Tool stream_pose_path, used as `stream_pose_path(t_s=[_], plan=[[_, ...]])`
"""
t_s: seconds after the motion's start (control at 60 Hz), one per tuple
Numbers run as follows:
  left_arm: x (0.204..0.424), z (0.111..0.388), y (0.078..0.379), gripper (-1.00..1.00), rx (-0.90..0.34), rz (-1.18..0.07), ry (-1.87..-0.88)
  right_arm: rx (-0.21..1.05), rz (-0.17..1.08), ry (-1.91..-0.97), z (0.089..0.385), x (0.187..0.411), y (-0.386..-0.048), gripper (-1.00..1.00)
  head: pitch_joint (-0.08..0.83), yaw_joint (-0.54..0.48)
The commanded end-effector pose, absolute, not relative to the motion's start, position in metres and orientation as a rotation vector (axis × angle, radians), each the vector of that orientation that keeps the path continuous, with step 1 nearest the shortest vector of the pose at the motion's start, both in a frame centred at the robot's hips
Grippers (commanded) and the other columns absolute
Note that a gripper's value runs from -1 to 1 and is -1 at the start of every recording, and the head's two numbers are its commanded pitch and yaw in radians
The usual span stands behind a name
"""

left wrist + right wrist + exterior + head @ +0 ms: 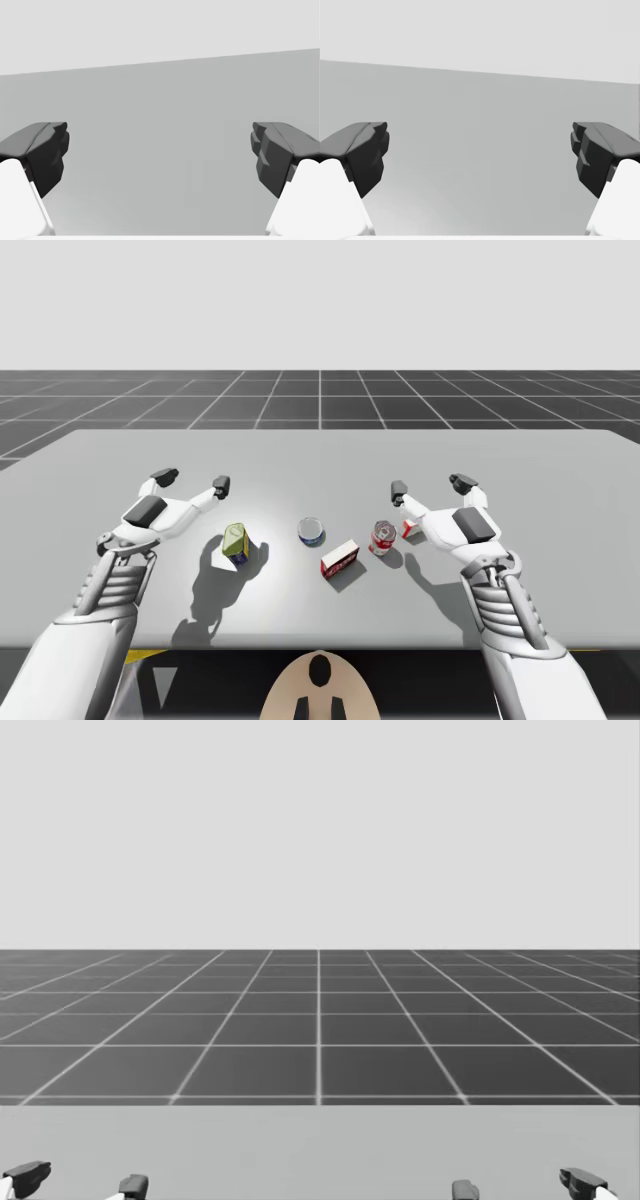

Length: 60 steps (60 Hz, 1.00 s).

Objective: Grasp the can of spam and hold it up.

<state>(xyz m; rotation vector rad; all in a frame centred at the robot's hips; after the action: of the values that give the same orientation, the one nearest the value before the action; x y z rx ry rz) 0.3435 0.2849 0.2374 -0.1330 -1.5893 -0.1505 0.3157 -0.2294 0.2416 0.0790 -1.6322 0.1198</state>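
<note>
Yellow-and-blue squarish can [236, 545] (taken here to be the can of spam)
- Place: on the bench [320, 455], resting free, nothing touching it.
- Attitude: stands on end, long axis about upright, perhaps leaning a little. Which face is turned toward my torso cannot be told.

Left pincer [193, 480]
- State: spread wide, holding nothing.
- Place: hovers just beyond the can and slightly to its left, pointing away from it. In the left wrist view its fingers [47, 150] stand far apart with bare bench between them.

Right pincer [430, 484]
- State: spread wide, empty.
- Place: well apart from the can, off to its right, with other stock between.

Other stock, in order rightward from the can
- small round blue-and-white can [311, 531], near
- red-and-white box [339, 558], lying flat, further
- red round can [383, 537], further still
- another red-and-white box, partly hidden by my right arm, furthest

Judgement: the grasp is not yet begun. My left arm is much the nearer. The can lies behind its pincer, toward my torso and inward, so that pincer would need to draw back and turn down onto the can's narrower sides
</note>
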Motion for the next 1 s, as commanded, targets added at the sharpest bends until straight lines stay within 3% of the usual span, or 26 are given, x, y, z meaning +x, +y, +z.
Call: stream_pose_path(t_s=[0.017, 0.233, 0.683, 1.0], plan=[[0.3432, 0.2374, 0.2851, -1.00, -0.129, -0.149, -1.589, 0.072, 0.107, -1.638, 0.2414, 0.3141, -0.2288, -1.00, -0.002, 0.00], [0.3432, 0.2377, 0.2854, -1.00, -0.129, -0.147, -1.590, 0.066, 0.116, -1.640, 0.2429, 0.3152, -0.2292, -1.00, 0.071, 0.00], [0.3444, 0.2366, 0.2848, -1.00, -0.114, -0.156, -1.593, 0.051, 0.119, -1.647, 0.2445, 0.3156, -0.2298, -1.00, 0.428, -0.01], [0.3444, 0.2377, 0.2850, -1.00, -0.106, -0.157, -1.598, 0.051, 0.122, -1.653, 0.2478, 0.3137, -0.2300, -1.00, 0.588, 0.11]])
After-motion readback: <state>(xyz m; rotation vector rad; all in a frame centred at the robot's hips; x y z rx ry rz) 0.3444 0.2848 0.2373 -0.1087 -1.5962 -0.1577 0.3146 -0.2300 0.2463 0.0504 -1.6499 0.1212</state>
